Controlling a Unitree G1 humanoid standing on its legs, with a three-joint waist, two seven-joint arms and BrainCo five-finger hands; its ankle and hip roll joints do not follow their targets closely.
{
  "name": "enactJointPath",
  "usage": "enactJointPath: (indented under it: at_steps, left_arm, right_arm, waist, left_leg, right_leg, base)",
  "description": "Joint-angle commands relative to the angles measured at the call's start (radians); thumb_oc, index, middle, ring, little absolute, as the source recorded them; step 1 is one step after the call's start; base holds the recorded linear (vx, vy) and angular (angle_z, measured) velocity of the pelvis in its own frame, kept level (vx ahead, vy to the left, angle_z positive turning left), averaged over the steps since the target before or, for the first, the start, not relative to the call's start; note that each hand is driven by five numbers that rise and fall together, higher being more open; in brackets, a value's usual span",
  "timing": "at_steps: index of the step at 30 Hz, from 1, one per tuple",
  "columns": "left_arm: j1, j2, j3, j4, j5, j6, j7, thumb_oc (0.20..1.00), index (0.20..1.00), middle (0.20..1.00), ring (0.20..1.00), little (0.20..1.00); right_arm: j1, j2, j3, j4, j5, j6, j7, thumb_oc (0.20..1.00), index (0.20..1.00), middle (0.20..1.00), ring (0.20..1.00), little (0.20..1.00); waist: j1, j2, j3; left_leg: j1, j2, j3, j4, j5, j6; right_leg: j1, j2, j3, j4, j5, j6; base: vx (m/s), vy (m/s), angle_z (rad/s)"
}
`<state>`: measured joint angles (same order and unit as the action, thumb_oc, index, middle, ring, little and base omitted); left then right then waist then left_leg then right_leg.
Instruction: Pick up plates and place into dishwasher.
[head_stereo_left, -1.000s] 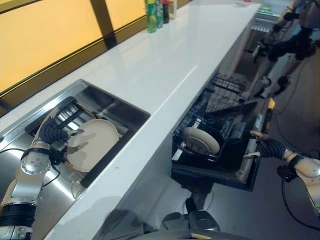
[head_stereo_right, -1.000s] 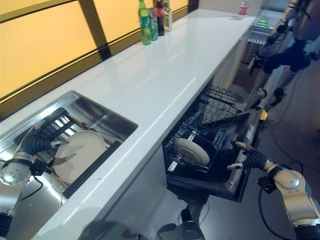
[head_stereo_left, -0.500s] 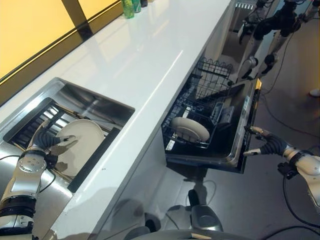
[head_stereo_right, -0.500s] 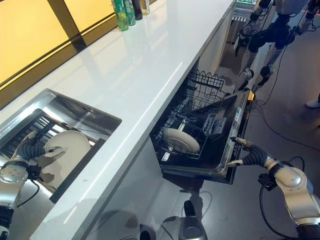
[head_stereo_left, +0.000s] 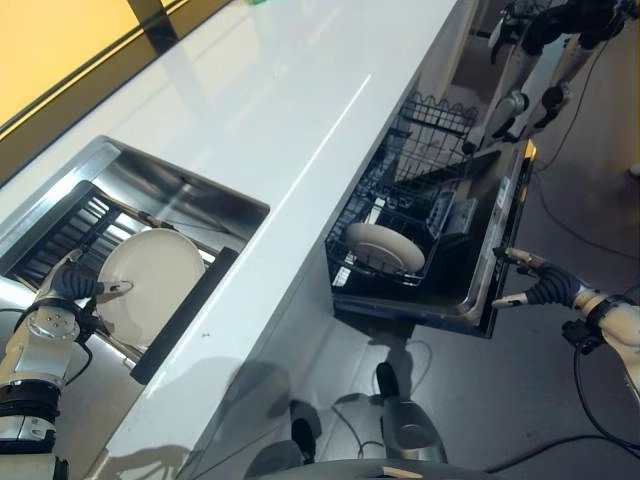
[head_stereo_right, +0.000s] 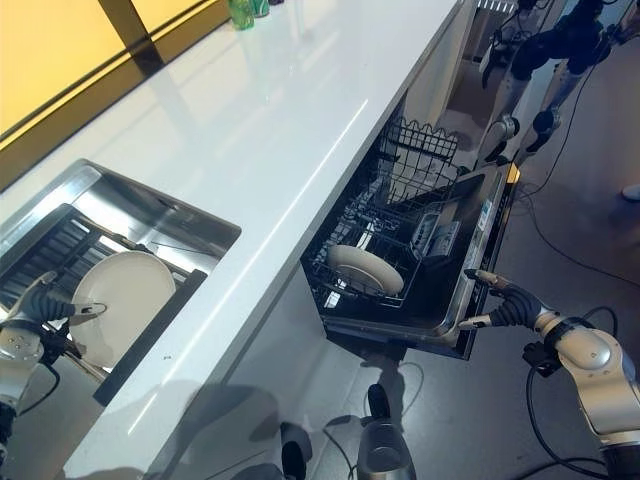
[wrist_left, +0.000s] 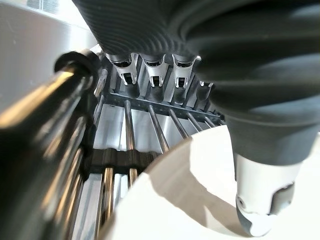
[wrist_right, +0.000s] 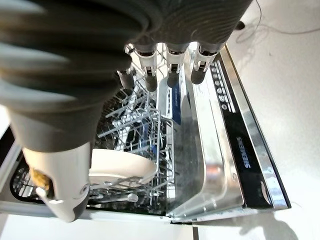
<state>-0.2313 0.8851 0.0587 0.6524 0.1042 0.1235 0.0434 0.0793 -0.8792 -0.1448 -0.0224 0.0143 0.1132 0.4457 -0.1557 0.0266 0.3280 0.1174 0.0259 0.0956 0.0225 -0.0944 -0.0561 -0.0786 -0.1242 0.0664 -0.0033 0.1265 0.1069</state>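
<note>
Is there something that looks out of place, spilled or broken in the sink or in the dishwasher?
Nothing stands out. One plate leans on the sink rack at the left hand; another plate sits in the dishwasher rack. No spill or damage shows.

The left arm is bent up from the lower left, and the left hand (head_stereo_left: 72, 286) is held with its fingers (wrist_left: 152, 75) spread and only loosely bent, the thumb (wrist_left: 262, 200) set apart from them. The right arm is reached in from the lower right. The right hand (head_stereo_right: 505, 303) is held out level, fingers (wrist_right: 172, 67) straight and spread, thumb (wrist_right: 60, 185) kept apart; nothing is clasped.
</note>
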Motion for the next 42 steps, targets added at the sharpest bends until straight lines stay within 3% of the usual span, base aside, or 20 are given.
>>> enactJointPath:
  at_steps: [1, 4, 8, 16, 20, 25, 35, 36, 37, 42]
  left_arm:
    - [-0.061, 0.105, -0.023, 0.037, -0.024, -0.014, 0.003, 1.000, 1.000, 1.000, 1.000, 1.000]
    - [-0.079, 0.104, -0.035, 0.040, -0.026, -0.032, -0.020, 1.000, 1.000, 1.000, 1.000, 1.000]
    - [-0.094, 0.104, -0.054, 0.021, -0.133, -0.073, -0.139, 1.000, 1.000, 1.000, 1.000, 1.000]
    - [-0.073, 0.089, -0.112, -0.029, -0.257, -0.030, -0.453, 1.000, 1.000, 1.000, 1.000, 1.000]
    - [-0.053, 0.102, -0.140, -0.054, -0.262, 0.000, -0.552, 1.000, 1.000, 1.000, 1.000, 1.000]
    - [-0.048, 0.115, -0.147, -0.056, -0.287, 0.018, -0.624, 1.000, 1.000, 1.000, 1.000, 1.000]
    - [-0.036, 0.121, -0.126, -0.081, -0.374, 0.020, -0.660, 1.000, 1.000, 1.000, 1.000, 1.000]
    - [-0.033, 0.117, -0.121, -0.088, -0.384, 0.019, -0.668, 0.492, 0.492, 0.492, 0.492, 0.492]
    - [-0.028, 0.117, -0.118, -0.096, -0.399, 0.015, -0.681, 0.200, 0.200, 0.200, 0.200, 0.200]
    - [-0.015, 0.118, -0.117, -0.111, -0.408, 0.005, -0.690, 0.200, 0.200, 0.200, 0.200, 0.200]
  right_arm:
    - [-0.080, -0.042, 0.019, -0.025, 0.043, -0.035, -0.045, 1.000, 1.000, 1.000, 1.000, 1.000]
    - [-0.086, -0.038, 0.024, -0.023, 0.040, -0.034, -0.050, 1.000, 1.000, 1.000, 1.000, 1.000]
    - [-0.079, -0.042, 0.019, -0.029, 0.044, -0.038, -0.048, 1.000, 1.000, 1.000, 1.000, 1.000]
    - [-0.081, -0.044, 0.022, -0.021, 0.033, -0.047, -0.050, 1.000, 1.000, 1.000, 1.000, 1.000]
    - [-0.083, -0.058, 0.027, -0.019, 0.039, -0.054, -0.049, 1.000, 1.000, 1.000, 1.000, 1.000]
    - [-0.081, -0.071, 0.036, -0.016, 0.045, -0.056, -0.049, 1.000, 1.000, 1.000, 1.000, 1.000]
    - [-0.071, -0.070, 0.035, -0.024, 0.053, -0.054, -0.058, 1.000, 1.000, 1.000, 1.000, 1.000]
    - [-0.069, -0.067, 0.036, -0.024, 0.050, -0.054, -0.059, 1.000, 1.000, 1.000, 1.000, 1.000]
    - [-0.068, -0.066, 0.035, -0.025, 0.048, -0.054, -0.057, 1.000, 1.000, 1.000, 1.000, 1.000]
    - [-0.062, -0.063, 0.039, -0.022, 0.046, -0.058, -0.066, 1.000, 1.000, 1.000, 1.000, 1.000]
  waist:
    - [-0.010, -0.034, -0.026]
    - [-0.012, -0.034, -0.020]
    - [-0.018, -0.032, -0.014]
    - [-0.020, -0.016, -0.009]
    - [-0.022, -0.008, -0.009]
    - [-0.021, -0.001, -0.017]
    - [-0.010, -0.002, -0.024]
    - [-0.008, -0.002, -0.025]
    - [-0.007, -0.001, -0.026]
    - [-0.004, 0.001, -0.033]
  left_leg:
    - [-0.152, -0.016, -0.018, 0.076, 0.069, 0.033]
    - [-0.157, -0.017, -0.014, 0.080, 0.069, 0.035]
    - [-0.161, -0.017, -0.009, 0.084, 0.067, 0.035]
    - [-0.157, -0.021, -0.005, 0.087, 0.063, 0.039]
    - [-0.151, -0.024, -0.005, 0.086, 0.063, 0.040]
    - [-0.145, -0.027, -0.006, 0.085, 0.060, 0.039]
    - [-0.142, -0.030, -0.017, 0.084, 0.061, 0.039]
    - [-0.141, -0.031, -0.018, 0.085, 0.060, 0.040]
    - [-0.140, -0.031, -0.020, 0.085, 0.060, 0.039]
    - [-0.133, -0.031, -0.022, 0.078, 0.060, 0.039]
  right_leg:
    - [-0.044, -0.054, 0.033, 0.159, -0.073, 0.063]
    - [-0.049, -0.053, 0.035, 0.163, -0.072, 0.063]
    - [-0.056, -0.054, 0.036, 0.166, -0.072, 0.063]
    - [-0.051, -0.058, 0.028, 0.166, -0.072, 0.063]
    - [-0.046, -0.059, 0.025, 0.163, -0.072, 0.063]
    - [-0.035, -0.062, 0.017, 0.157, -0.076, 0.063]
    - [-0.021, -0.063, 0.001, 0.151, -0.082, 0.061]
    - [-0.020, -0.063, -0.001, 0.151, -0.083, 0.061]
    - [-0.018, -0.063, -0.003, 0.152, -0.084, 0.061]
    - [-0.014, -0.062, -0.008, 0.149, -0.085, 0.061]
  base:
    - [-0.03, 0.023, 0.04]
    - [0.00, 0.008, 0.01]
    - [0.00, 0.006, 0.01]
    - [0.00, 0.003, 0.00]
    - [0.00, 0.000, 0.00]
    - [0.02, 0.006, 0.00]
    - [0.00, 0.000, 0.00]
    - [0.00, 0.000, 0.00]
    - [0.00, 0.000, 0.00]
    - [0.00, -0.002, 0.03]
